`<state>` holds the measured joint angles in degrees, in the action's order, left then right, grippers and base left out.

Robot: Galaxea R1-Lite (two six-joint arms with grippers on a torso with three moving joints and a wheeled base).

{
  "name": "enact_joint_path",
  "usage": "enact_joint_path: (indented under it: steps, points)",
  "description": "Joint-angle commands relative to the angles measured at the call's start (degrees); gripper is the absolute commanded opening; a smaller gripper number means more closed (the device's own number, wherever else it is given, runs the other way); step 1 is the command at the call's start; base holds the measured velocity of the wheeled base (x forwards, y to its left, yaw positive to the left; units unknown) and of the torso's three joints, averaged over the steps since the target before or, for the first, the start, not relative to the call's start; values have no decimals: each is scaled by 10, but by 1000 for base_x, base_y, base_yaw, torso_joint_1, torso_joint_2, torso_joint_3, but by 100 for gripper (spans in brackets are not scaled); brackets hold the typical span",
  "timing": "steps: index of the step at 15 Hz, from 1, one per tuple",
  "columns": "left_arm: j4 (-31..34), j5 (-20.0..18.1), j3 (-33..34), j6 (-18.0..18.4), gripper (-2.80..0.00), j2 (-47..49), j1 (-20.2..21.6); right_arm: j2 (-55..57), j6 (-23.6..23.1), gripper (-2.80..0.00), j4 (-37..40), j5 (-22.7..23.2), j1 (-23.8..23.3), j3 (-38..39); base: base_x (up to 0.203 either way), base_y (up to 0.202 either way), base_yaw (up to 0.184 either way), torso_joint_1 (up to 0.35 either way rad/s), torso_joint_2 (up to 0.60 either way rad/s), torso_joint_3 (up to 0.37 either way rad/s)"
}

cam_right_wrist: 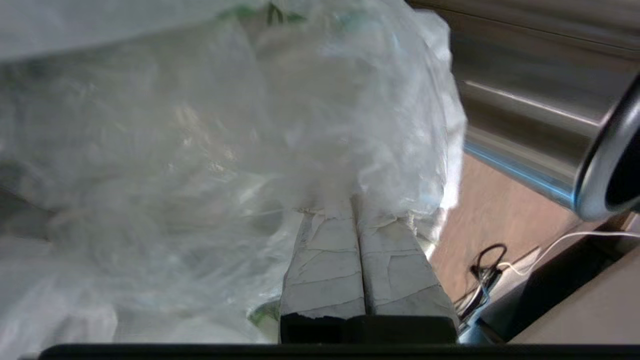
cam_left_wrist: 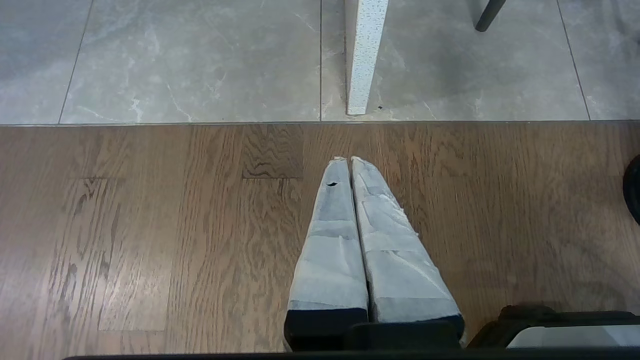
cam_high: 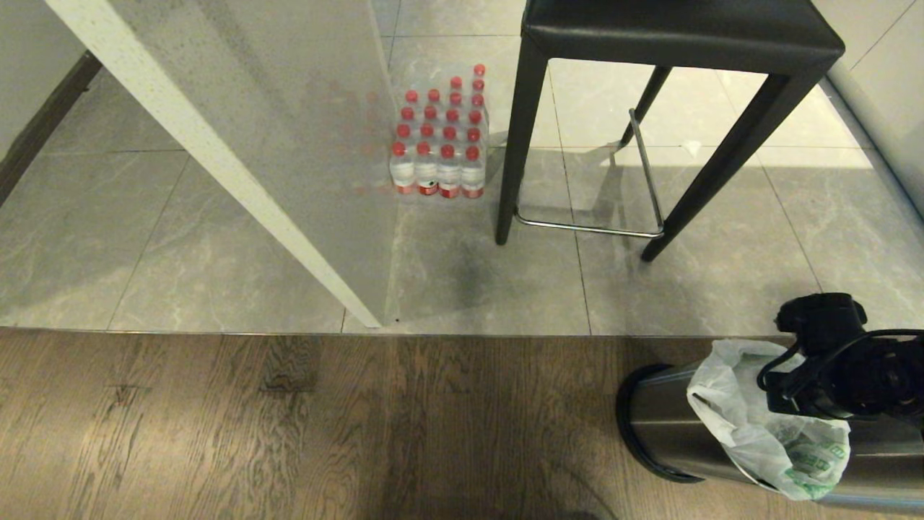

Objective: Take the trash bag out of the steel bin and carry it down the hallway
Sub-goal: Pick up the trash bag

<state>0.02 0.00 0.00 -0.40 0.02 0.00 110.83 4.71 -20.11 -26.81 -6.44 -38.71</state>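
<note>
Right gripper closed, taped fingers pressed together with a fold of the trash bag pinched at the tips. Bag bunched directly ahead of and around the fingertips, spilling over them. In the head view, gripper low at the right, over the mouth of the steel bin. Bin lying on its side on the wood floor, long axis roughly level, black rim and open mouth toward the right gripper, black base away from it to the left in the head view. Bag draped out of the bin's side, hanging just below the gripper, loose end trailing down. Green print on the bag, too crumpled to read.

Left gripper closed on nothing, fingers together, above bare wood planks, well apart from bag and bin.

Beyond the right gripper, on the tiles: black stool, pack of red-capped water bottles, labels unreadable.
</note>
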Motion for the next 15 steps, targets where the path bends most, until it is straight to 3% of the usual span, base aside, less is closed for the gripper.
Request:
enact_joint_path:
  steps: [1, 7, 11, 15]
  points:
    - [0, 0, 0, 0, -280, 0, 0, -24, 1, 0, -1, -7, 0, 12, 0, 0, 0, 0, 0, 0]
    - [0, 0, 0, 0, -280, 0, 0, -109, -8, 0, 11, -5, 13, 42, 0, 0, 0, 0, 0, 0]
    - [0, 0, 0, 0, -280, 0, 0, -184, -7, 0, 85, -6, 33, 50, 0, 0, 0, 0, 0, 0]
    - [0, 0, 0, 0, -280, 0, 0, -203, -12, 0, 96, -9, 42, 82, 0, 0, 0, 0, 0, 0]
